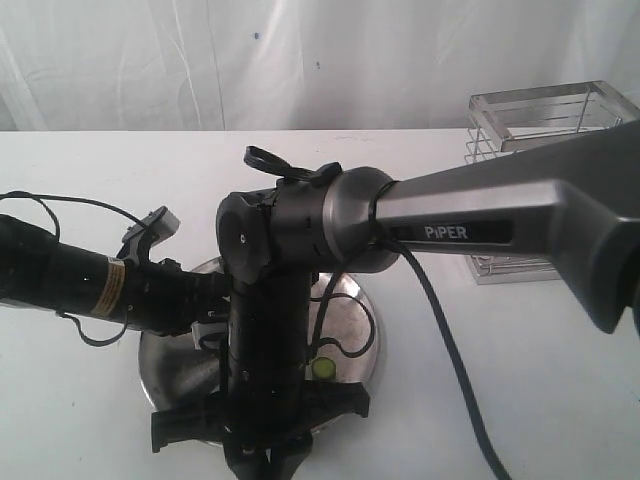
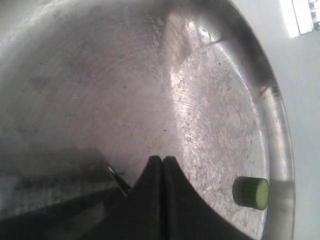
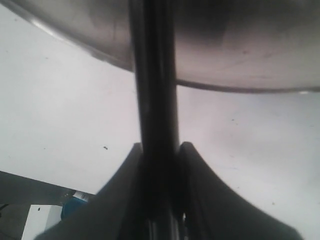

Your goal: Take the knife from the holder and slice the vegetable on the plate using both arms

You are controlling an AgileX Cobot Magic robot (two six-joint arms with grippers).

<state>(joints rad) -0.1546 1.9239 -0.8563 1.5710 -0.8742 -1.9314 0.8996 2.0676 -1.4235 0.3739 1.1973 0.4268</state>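
My right gripper (image 3: 159, 147) is shut on the knife (image 3: 155, 75). The knife's dark length runs straight out from between the jaws and over the rim of the plate (image 3: 240, 45). In the exterior view this gripper (image 1: 265, 462) points down at the plate's (image 1: 180, 368) near edge. A short green vegetable (image 2: 251, 192) chunk with a pale cut face lies near the plate's (image 2: 100, 75) rim, and shows as a green spot (image 1: 322, 368) in the exterior view. My left gripper (image 2: 163, 159) is shut and empty above the plate, a little way from the chunk. A thin pointed sliver (image 2: 116, 176) shows beside it.
The chrome wire holder (image 1: 540, 130) stands at the back right of the white table, partly behind the grey PiPER link (image 1: 480, 215). The left arm (image 1: 110, 285) comes in low from the left and its tip is hidden behind the right wrist. A black cable (image 1: 450, 370) hangs from the right arm.
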